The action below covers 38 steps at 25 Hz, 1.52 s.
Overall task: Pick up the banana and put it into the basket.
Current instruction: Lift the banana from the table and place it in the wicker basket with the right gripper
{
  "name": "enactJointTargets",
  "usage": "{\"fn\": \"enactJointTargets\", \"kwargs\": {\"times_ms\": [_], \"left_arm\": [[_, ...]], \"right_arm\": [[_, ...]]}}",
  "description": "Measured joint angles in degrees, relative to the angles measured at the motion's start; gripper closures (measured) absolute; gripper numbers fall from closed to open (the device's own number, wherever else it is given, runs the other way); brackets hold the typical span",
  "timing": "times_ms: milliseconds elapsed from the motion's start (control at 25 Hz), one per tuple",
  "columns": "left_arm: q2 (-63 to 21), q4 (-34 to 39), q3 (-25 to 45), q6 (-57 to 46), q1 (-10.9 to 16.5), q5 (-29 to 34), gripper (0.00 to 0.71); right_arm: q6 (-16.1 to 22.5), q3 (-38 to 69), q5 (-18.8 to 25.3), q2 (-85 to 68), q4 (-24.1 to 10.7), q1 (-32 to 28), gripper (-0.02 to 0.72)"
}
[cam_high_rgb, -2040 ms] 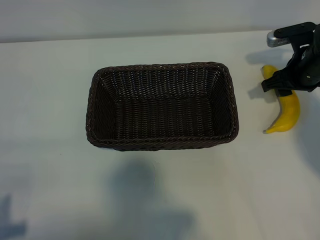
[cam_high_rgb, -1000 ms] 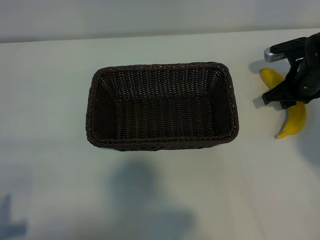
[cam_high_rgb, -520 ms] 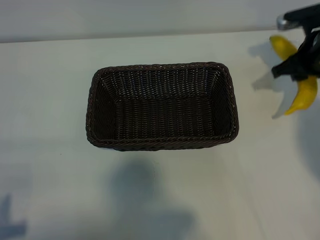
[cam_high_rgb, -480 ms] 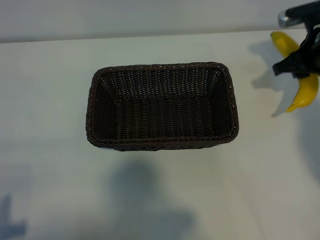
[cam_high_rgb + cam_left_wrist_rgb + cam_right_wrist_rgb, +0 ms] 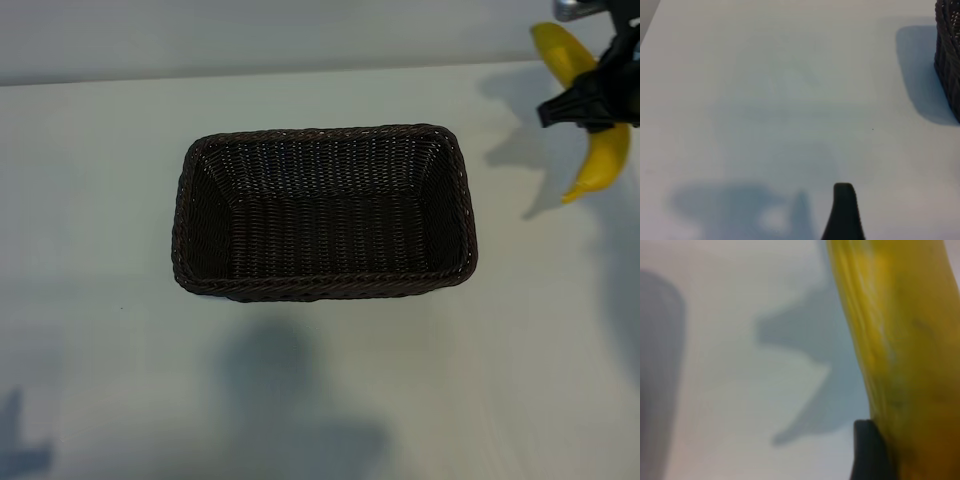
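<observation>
The yellow banana [image 5: 604, 160] hangs in the air over the table's far right corner, with its shadow cast on the table to its left. My right gripper [image 5: 592, 104] is shut on its middle. In the right wrist view the banana [image 5: 900, 340] fills one side, and a black fingertip [image 5: 867, 450] presses against its skin. The dark brown wicker basket [image 5: 320, 133] sits in the middle of the table with nothing in it, well to the left of the banana. My left arm is outside the exterior view. Its wrist view shows one black fingertip [image 5: 844, 205] over bare table with nothing held.
The white table [image 5: 100, 350] surrounds the basket. A corner of the basket [image 5: 949, 60] shows at the edge of the left wrist view. The table's far edge meets a pale wall close behind the banana.
My right gripper has lifted the banana off the table and carried it up and toward the far edge. The banana's shadow has separated from it. The basket has stayed in place.
</observation>
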Motion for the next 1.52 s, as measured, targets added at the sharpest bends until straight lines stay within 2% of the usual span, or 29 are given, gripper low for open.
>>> {"fn": "enactJointTargets", "kwargs": {"times_ms": [320,720,880,1040,1160,1280,1360,1520], "left_arm": [[0.00,0.00,0.05,0.00,0.00,0.00,0.127],[0.00,0.00,0.11,0.00,0.00,0.00,0.127],[0.00,0.00,0.11,0.00,0.00,0.00,0.127],[0.00,0.00,0.11,0.00,0.00,0.00,0.127],[0.00,0.00,0.11,0.00,0.00,0.00,0.127],[0.00,0.00,0.11,0.00,0.00,0.00,0.127],[0.00,0.00,0.11,0.00,0.00,0.00,0.127],[0.00,0.00,0.11,0.00,0.00,0.00,0.127]], "right_arm": [[-0.62,0.00,-4.14,-3.11,1.49,9.22,0.275],[-6.58,0.00,-10.87,-3.26,2.86,22.12,0.275],[-7.70,0.00,-13.71,-3.26,2.99,24.46,0.275],[-9.46,0.00,-14.68,-3.26,2.96,24.64,0.275],[-12.93,0.00,-15.01,-3.20,3.07,24.64,0.275],[-17.26,0.00,-14.90,-2.32,4.96,24.64,0.275],[-21.33,0.00,-14.69,-1.64,7.76,24.64,0.275],[-33.70,0.00,-13.60,-0.87,16.17,24.64,0.275]]}}
